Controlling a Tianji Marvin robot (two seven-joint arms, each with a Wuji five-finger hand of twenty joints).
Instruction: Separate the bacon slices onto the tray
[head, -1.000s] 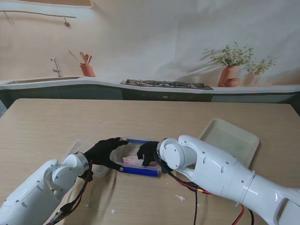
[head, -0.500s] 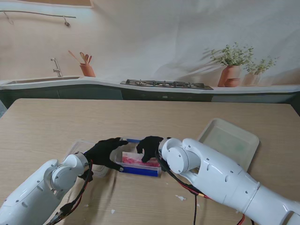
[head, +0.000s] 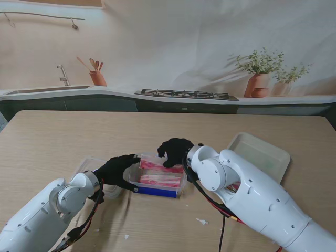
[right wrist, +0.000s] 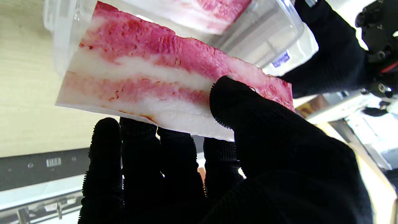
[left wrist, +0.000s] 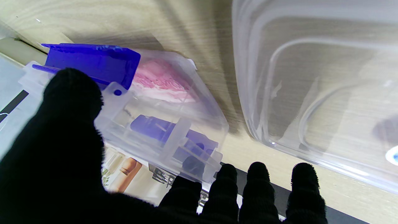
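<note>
1. Stand view, centre of frame: the bacon slice (head: 157,164) is now lifted above the container (head: 156,190), pinched in the right hand (head: 175,150). Half a second earlier that hand sat lower, inside the container, with the slice only partly raised.
2. Right wrist view: thumb (right wrist: 230,96) presses the slice's face, the other fingers (right wrist: 140,140) back its edge; the slice (right wrist: 149,81) is held flat and taut.
3. Left hand (head: 116,170), left of centre, is unchanged: fingers curled on the container's left end, holding it.
4. The clear container has blue clips; more bacon (head: 161,181) lies inside.
5. Tray (head: 265,152), right of centre, holds bacon, mostly hidden by the right arm. A clear lid (head: 88,165) lies beside the left hand.
6. One slice is visible in the container below the lifted one; the left wrist view shows only a pink patch (left wrist: 161,81) through the plastic.
</note>
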